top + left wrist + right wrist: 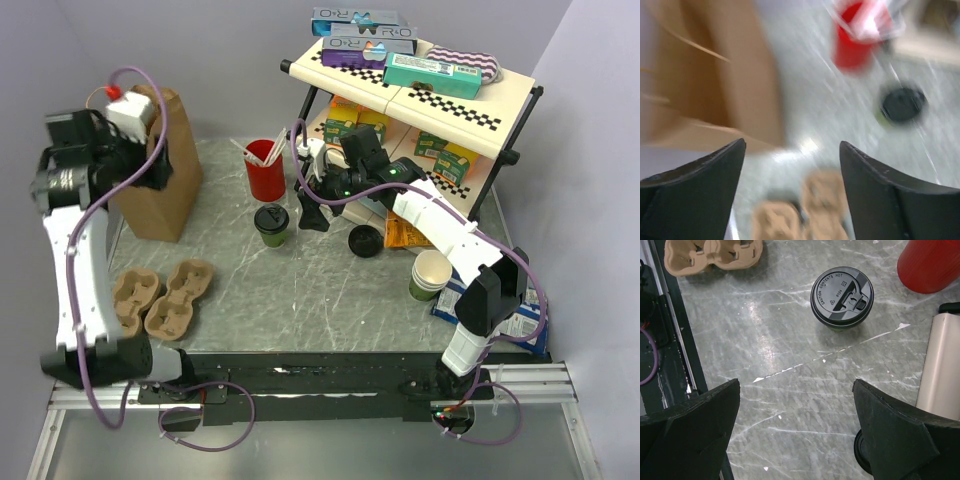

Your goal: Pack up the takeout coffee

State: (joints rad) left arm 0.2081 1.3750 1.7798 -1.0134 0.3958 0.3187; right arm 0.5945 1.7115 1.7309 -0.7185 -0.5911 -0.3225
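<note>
On the table (330, 290), the dark green, black-lidded takeout coffee (271, 224) stands upright; both jaws gape empty.

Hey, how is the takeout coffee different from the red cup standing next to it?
The takeout coffee is dark green, while the red cup is bright red. The takeout coffee is closed with a black lid; the red cup is open and holds sticks. The takeout coffee stands nearer the arms' bases, with the red cup just behind it. Both stand upright on the table.
</note>
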